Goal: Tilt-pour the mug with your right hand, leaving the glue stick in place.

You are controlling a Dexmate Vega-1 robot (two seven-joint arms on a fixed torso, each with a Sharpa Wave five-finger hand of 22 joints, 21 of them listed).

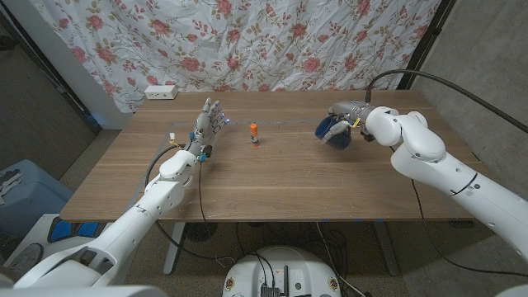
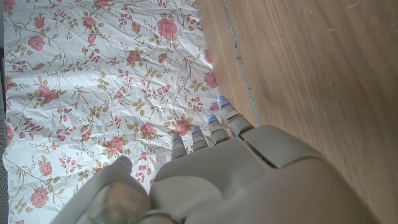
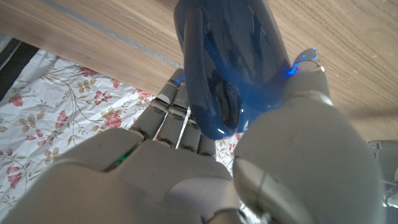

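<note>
Right hand (image 1: 340, 124): gripped blue mug (image 1: 337, 136), tilted, well right of glue stick (image 1: 254, 135).
Right wrist view: mug's handle ran between the fingers (image 3: 166, 106).
Left hand (image 1: 206, 125): empty, fingers spread, left of glue stick.

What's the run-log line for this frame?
right hand: grips blue mug, tilted | left hand: open, holds nothing | glue stick: upright, untouched, mid-table | table: no spill seen
</note>
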